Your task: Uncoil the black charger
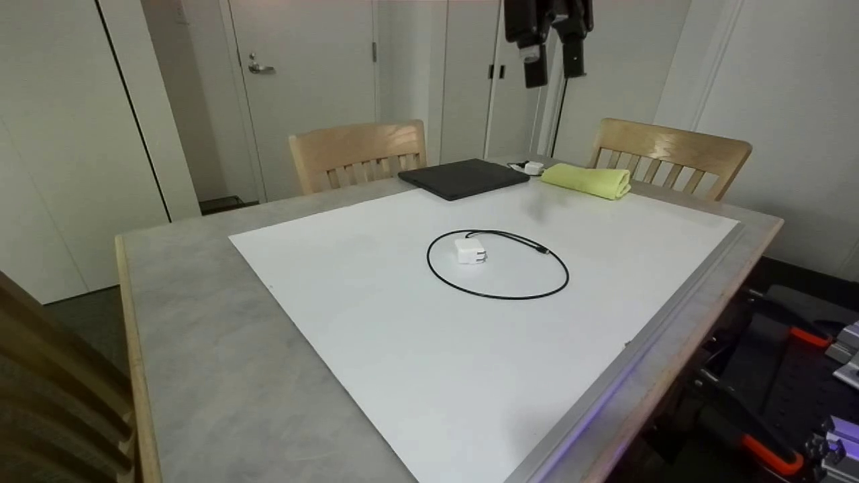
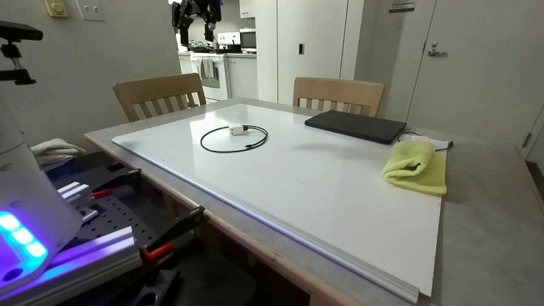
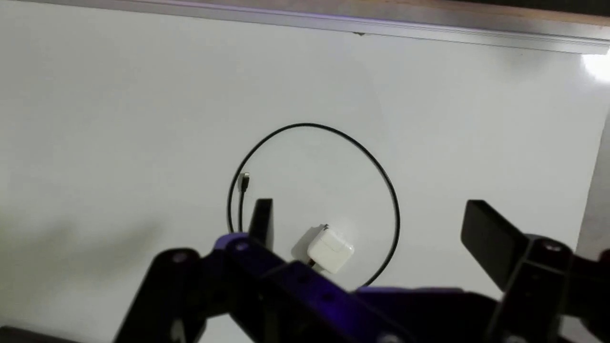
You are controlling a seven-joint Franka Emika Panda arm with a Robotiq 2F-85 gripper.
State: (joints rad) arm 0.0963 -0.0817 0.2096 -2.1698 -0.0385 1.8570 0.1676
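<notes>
The black charger is a thin black cable point(image 1: 517, 298) lying in one wide loop on the white board point(image 1: 376, 282). The cable also shows in an exterior view point(image 2: 227, 151) and in the wrist view point(image 3: 305, 125). One end goes into a white plug block point(image 3: 331, 250) inside the loop. The free end, with a small metal tip point(image 3: 245, 181), lies along the loop's edge. My gripper point(image 3: 369, 202) is open with nothing between its fingers. In both exterior views, the gripper point(image 1: 555, 68) point(image 2: 196, 36) hangs high above the table. Its body hides part of the loop in the wrist view.
A flat black pad point(image 1: 464, 178) point(image 2: 356, 126) and a folded yellow cloth point(image 1: 587, 181) point(image 2: 414, 168) lie on the table. A small white plug point(image 1: 533, 168) with a dark cable lies near them. Wooden chairs point(image 1: 359, 144) stand around the table. A metal rail point(image 2: 297, 238) edges the board.
</notes>
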